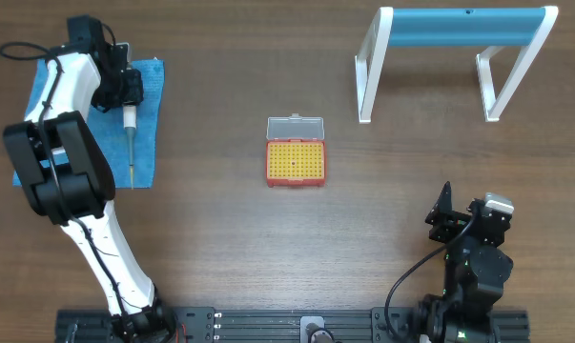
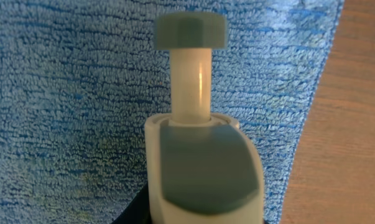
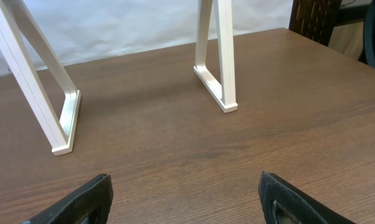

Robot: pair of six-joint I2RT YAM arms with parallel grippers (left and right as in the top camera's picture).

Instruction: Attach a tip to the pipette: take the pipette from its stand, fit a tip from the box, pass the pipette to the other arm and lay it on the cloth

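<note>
Fingers of right gripper (image 3: 184, 183) spread empty, well apart from pipette (image 1: 131, 121) (on cloth (image 1: 152, 143), at left gripper (image 1: 126, 93)).

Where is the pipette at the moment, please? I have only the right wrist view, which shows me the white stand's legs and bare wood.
Observer: The pipette lies along the blue cloth on the left arm's side, with the left gripper at its head.
Operator: Thank you. Does it carry a tip?
Observer: Yes, a thin yellowish tip sits on its end, pointing toward the arms' bases.
Operator: And is the tip box closed?
Observer: No, the tip box stands open in the middle of the table, its clear lid folded back.
</note>
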